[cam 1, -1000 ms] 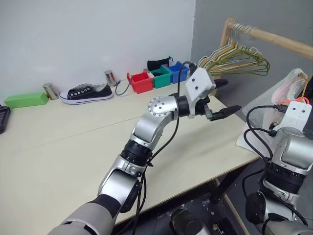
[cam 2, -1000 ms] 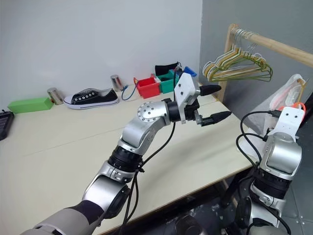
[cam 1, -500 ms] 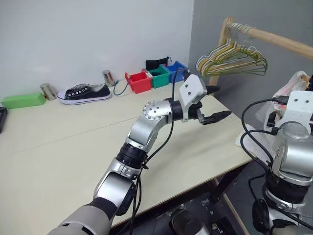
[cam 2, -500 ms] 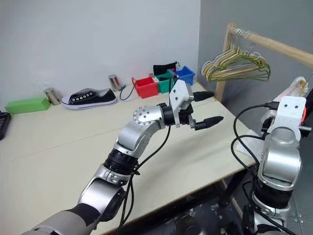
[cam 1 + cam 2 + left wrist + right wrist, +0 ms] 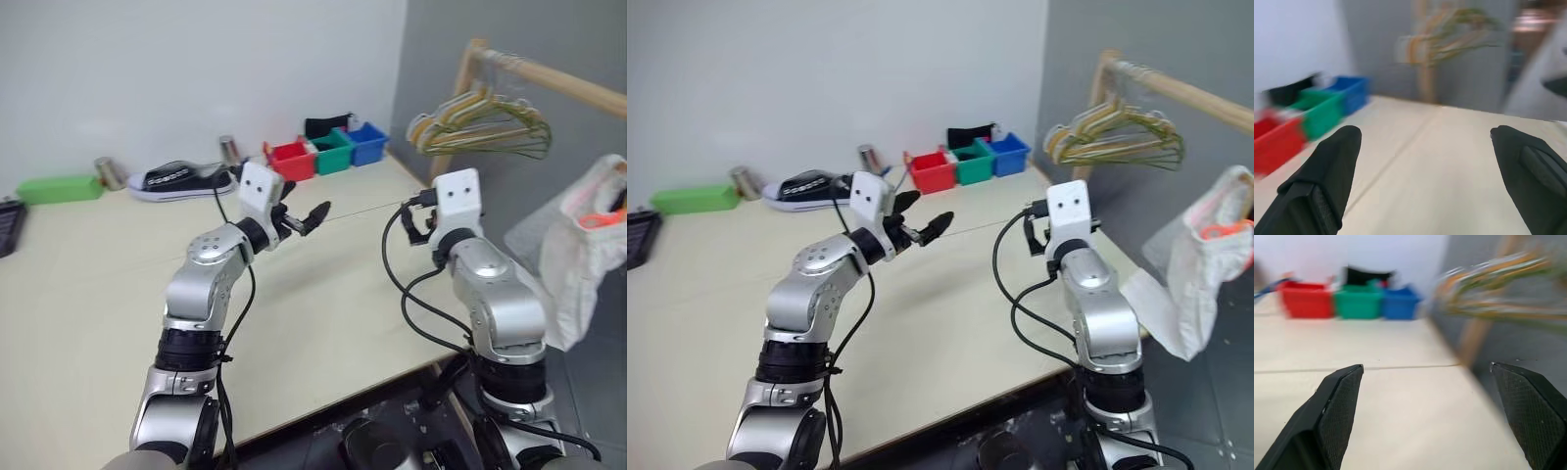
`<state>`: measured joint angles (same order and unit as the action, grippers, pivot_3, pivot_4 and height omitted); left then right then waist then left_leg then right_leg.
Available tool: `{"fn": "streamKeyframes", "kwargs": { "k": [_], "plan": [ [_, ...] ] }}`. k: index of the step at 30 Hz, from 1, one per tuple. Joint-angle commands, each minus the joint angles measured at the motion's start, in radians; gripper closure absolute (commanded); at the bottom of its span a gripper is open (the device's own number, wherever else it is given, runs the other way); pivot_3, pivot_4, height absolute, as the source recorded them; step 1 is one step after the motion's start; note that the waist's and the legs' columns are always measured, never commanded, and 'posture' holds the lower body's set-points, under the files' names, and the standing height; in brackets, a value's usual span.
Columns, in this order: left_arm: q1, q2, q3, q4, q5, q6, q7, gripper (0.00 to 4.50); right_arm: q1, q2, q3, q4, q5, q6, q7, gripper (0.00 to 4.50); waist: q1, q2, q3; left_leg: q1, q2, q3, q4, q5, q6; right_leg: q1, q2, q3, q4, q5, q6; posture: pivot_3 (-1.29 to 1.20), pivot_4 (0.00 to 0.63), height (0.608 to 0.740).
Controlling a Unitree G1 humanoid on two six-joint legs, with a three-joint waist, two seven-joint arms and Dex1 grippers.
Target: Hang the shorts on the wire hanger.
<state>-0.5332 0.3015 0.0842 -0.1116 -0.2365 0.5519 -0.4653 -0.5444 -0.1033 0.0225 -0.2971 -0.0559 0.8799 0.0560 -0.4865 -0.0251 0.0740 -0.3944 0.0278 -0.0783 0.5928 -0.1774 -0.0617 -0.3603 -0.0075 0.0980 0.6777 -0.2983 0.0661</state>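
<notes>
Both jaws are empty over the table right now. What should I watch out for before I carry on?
1. The shorts hang in a loose bunch off the table's right edge, by the rail. They may not be seated properly and could slip off.
2. The bunch of hangers sits close beside them, so a reach there could snag those wires.
3. Both the left gripper and the right gripper are open and hold nothing, so no correction has begun yet.

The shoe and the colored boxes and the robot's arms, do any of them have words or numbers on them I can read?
No words or numbers can be read anywhere.
The shoe: any label too small to tell.
The red, green and blue bins: plain sides, no writing seen.
The white plates on the wrists: two dark dots each, no letters.
The shorts: no print seen.
</notes>
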Motion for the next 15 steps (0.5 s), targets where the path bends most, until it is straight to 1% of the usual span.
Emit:
{"fn": "streamKeyframes", "kwargs": {
  "k": [1, 5, 6, 8, 10, 12, 15],
  "plan": [
    [0.138, -0.011, 0.04, -0.141, 0.062, 0.035, 0.152, 0.0, -0.028, 0.043, 0.005, 0.152, 0.011, -0.178, -0.024, 0.09, 0.052, 0.0, 0.0, -0.001, 0.0, -0.001, 0.0, 0.0, 0.0, -0.001, 0.0, -0.001, 0.0, 0.0, 0.0, -0.17, 0.011, 0.74],
    [0.322, -0.062, 0.073, -0.234, 0.077, 0.042, 0.256, 0.0, 0.017, 0.076, 0.022, 0.216, 0.024, -0.247, -0.002, 0.09, 0.152, 0.0, 0.0, -0.008, 0.0, -0.001, 0.0, 0.0, 0.0, -0.01, 0.0, 0.0, 0.002, 0.0, -0.001, -0.11, 0.011, 0.74],
    [0.353, -0.074, 0.079, -0.247, 0.08, 0.04, 0.277, 0.0, 0.035, 0.079, 0.023, 0.225, 0.025, -0.262, 0.001, 0.09, 0.177, 0.0, 0.0, -0.008, 0.0, -0.001, 0.0, 0.0, 0.0, -0.01, 0.0, 0.001, 0.002, 0.0, -0.001, -0.1, 0.011, 0.74],
    [0.387, -0.091, 0.09, -0.256, 0.076, 0.037, 0.3, 0.0, 0.066, 0.081, 0.024, 0.236, 0.019, -0.282, -0.003, 0.09, 0.23, -0.001, 0.0, -0.009, -0.001, -0.001, 0.0, 0.0, -0.001, -0.01, 0.0, 0.0, 0.001, 0.0, -0.001, -0.09, 0.011, 0.74],
    [0.42, -0.098, 0.085, -0.257, 0.078, 0.027, 0.308, 0.0, 0.097, 0.076, 0.011, 0.242, 0.014, -0.289, -0.014, 0.09, 0.272, -0.002, -0.001, -0.009, -0.001, -0.001, 0.001, 0.0, -0.001, -0.009, 0.0, 0.0, 0.001, 0.0, -0.001, -0.09, 0.011, 0.74],
    [0.435, -0.099, 0.082, -0.244, 0.079, 0.016, 0.309, 0.0, 0.119, 0.065, 0.0, 0.247, 0.009, -0.294, -0.022, 0.09, 0.297, -0.001, 0.0, -0.009, -0.002, -0.001, 0.002, 0.0, -0.001, -0.008, 0.001, 0.001, 0.001, 0.0, -0.001, -0.1, 0.011, 0.74],
    [0.435, -0.096, 0.084, -0.217, 0.077, 0.001, 0.305, 0.0, 0.135, 0.053, -0.009, 0.246, 0.005, -0.298, -0.029, 0.09, 0.309, -0.001, 0.0, -0.009, -0.002, 0.0, 0.002, 0.0, -0.001, -0.008, 0.0, 0.002, 0.0, -0.001, -0.003, -0.11, 0.011, 0.74]
  ]
}}
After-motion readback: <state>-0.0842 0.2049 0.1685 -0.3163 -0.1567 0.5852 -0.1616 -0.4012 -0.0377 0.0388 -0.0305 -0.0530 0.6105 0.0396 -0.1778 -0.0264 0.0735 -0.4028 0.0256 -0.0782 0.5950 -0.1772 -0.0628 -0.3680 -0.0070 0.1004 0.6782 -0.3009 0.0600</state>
